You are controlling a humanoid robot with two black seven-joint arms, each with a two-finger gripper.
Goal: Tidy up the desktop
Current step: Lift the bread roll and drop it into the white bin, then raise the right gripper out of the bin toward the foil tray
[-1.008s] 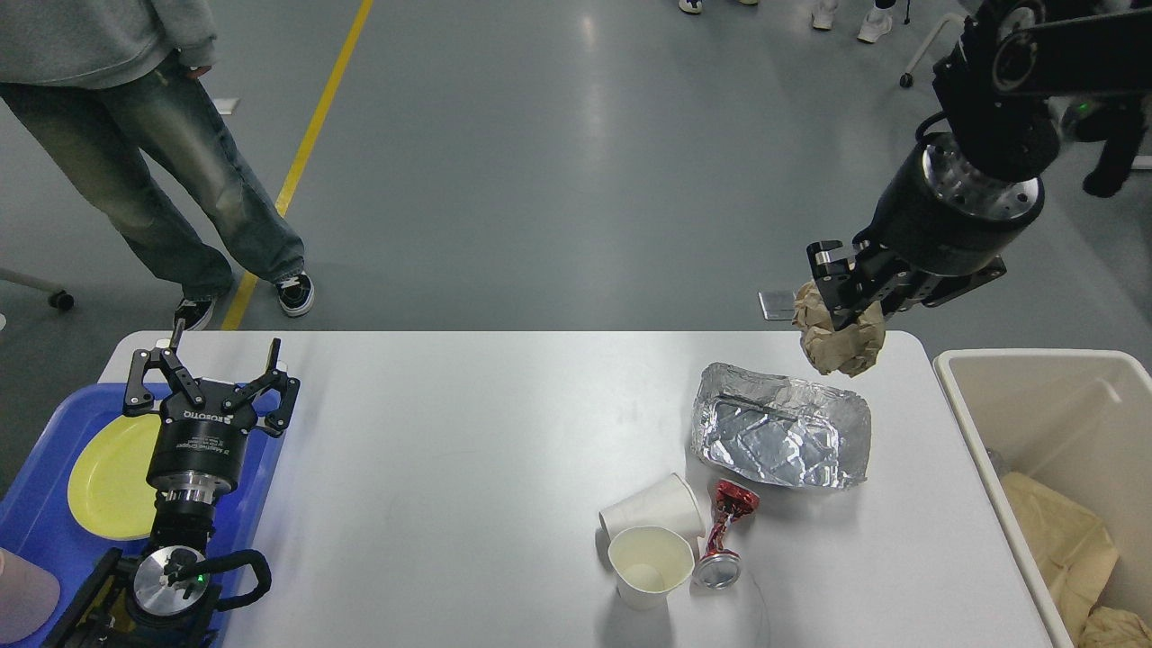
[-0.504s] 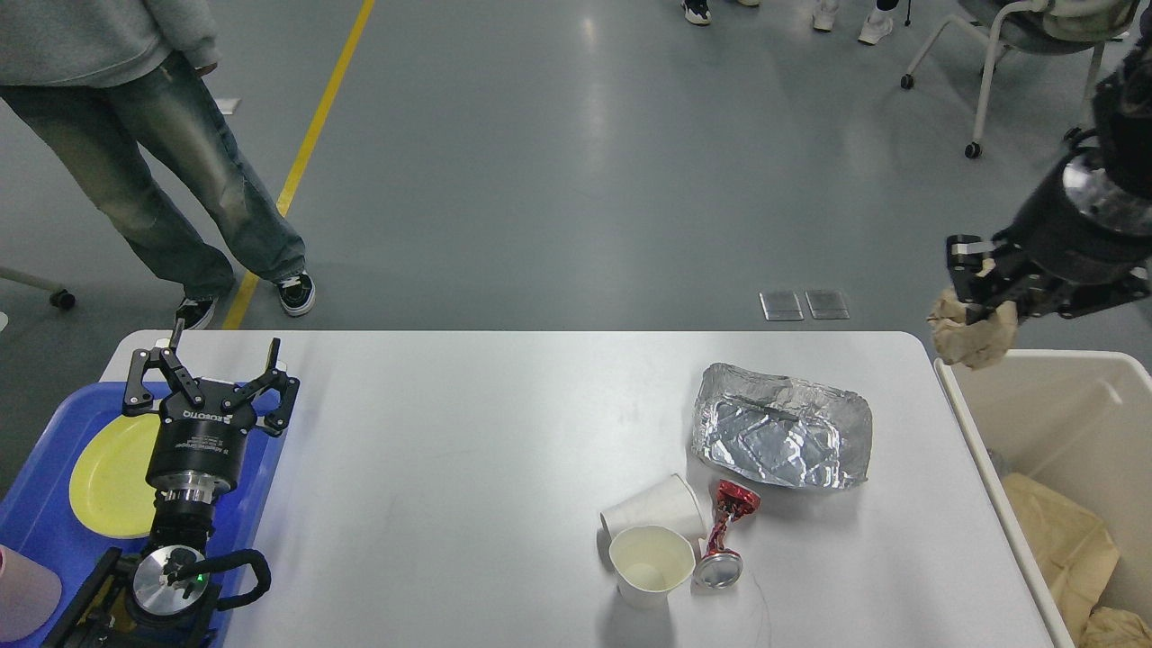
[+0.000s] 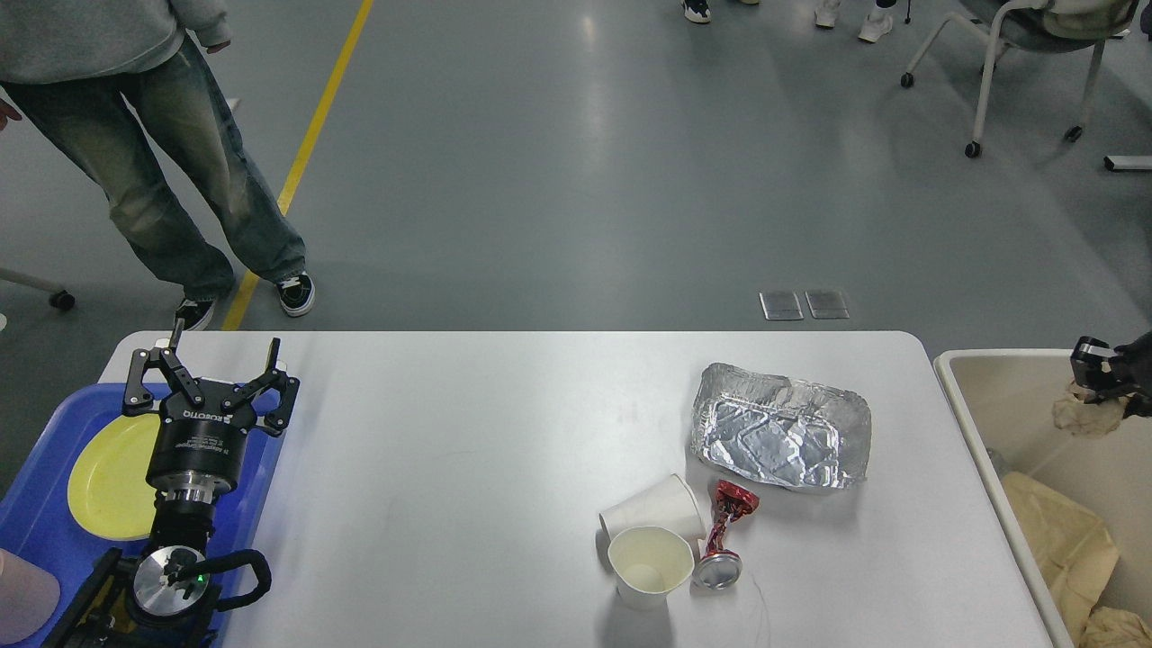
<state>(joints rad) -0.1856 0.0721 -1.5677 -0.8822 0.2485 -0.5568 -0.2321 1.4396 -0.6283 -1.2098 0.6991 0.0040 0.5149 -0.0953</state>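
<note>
desk [image 3: 450, 432] wide, smooth, rigid, littered near right edge | foil tray [image 3: 781, 438] light, crushable: take by rim | left gripper [image 3: 213, 382] fingers spread, empty, over left edge | right gripper [image 3: 1105, 373] over bin [image 3: 976, 396], fingers clenching crumpled paper [image 3: 1087, 416]

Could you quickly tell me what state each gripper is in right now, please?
Left gripper: open, holding nothing.
Right gripper: closed on crumpled brown paper, over the beige bin.

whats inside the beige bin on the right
The beige bin holds crumpled brown paper along its near side. The right gripper holds another paper wad above it. The bin's right part is cut off by the frame.
</note>
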